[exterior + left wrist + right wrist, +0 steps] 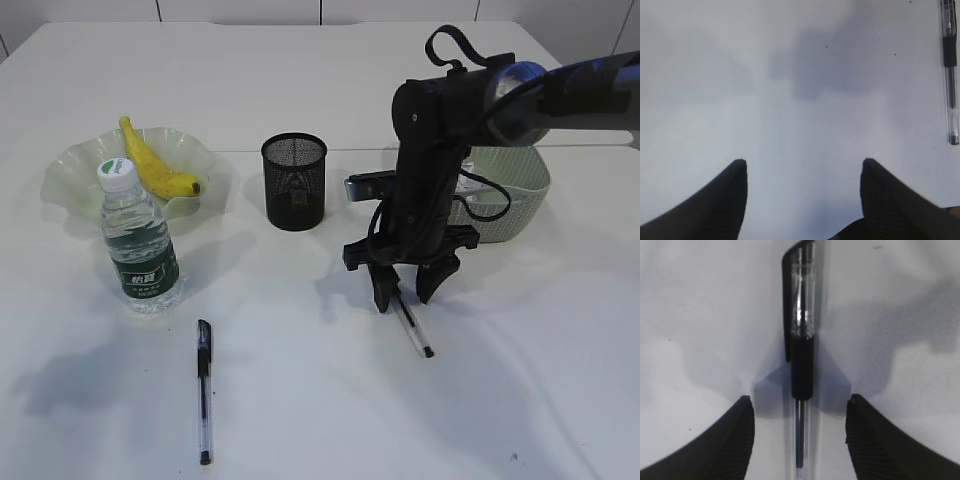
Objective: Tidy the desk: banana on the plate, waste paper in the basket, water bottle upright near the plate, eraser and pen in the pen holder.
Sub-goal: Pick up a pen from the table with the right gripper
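Note:
The banana point(158, 164) lies in the pale green plate point(62, 178) at the left. In front of the plate the water bottle point(140, 242) stands upright. One pen point(412, 326) lies on the desk point(300, 400) under my right gripper point(408, 290). In the right wrist view that pen point(802, 355) runs lengthwise between the open jaws of the right gripper point(799, 402), untouched. A second pen point(203, 390) lies at the front left; it also shows in the left wrist view point(950, 75), beyond my open, empty left gripper point(804, 162). The pen holder point(294, 182) stands mid-desk. Waste paper shows in the basket; the eraser is out of view.
The sage-green basket point(515, 190) sits behind my right arm at the right, partly hidden by it. The left arm does not show in the exterior view. The desk's far edge runs along the back.

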{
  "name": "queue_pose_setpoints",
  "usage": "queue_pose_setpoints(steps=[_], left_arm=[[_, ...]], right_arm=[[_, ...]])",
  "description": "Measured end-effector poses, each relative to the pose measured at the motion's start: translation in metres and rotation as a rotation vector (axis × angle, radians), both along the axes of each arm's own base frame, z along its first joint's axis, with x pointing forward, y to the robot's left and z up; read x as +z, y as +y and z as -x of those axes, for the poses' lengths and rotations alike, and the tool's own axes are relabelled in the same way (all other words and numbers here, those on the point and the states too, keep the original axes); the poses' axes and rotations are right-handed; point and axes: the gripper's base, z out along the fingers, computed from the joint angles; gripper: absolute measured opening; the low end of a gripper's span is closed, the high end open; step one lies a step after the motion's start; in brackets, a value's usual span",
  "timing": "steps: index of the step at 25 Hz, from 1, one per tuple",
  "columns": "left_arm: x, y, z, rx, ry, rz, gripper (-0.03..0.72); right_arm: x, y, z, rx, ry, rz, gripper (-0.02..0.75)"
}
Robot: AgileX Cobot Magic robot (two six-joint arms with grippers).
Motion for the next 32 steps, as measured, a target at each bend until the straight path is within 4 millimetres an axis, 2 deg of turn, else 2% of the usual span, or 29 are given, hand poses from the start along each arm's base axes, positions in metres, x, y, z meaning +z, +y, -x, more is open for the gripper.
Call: queue_pose_setpoints(steps=[13,26,32], left_arm=[[0.0002,0.0001,-0.0008,0.002,-0.01,0.0,0.496],[0.0003,-0.0001,-0.001,0.003,-0.011,0.002,0.496],[0.0003,-0.0001,-0.001,0.003,-0.011,0.002,0.496]], right_arm=[[-0.0011,0.0005,-0.0006,-0.002,-0.004,-0.004,0.4],[-0.0011,0.0005,-0.0006,-0.002,-0.004,-0.004,0.248],[-0.0011,0.0005,-0.0006,-0.002,-0.004,-0.004,0.232]])
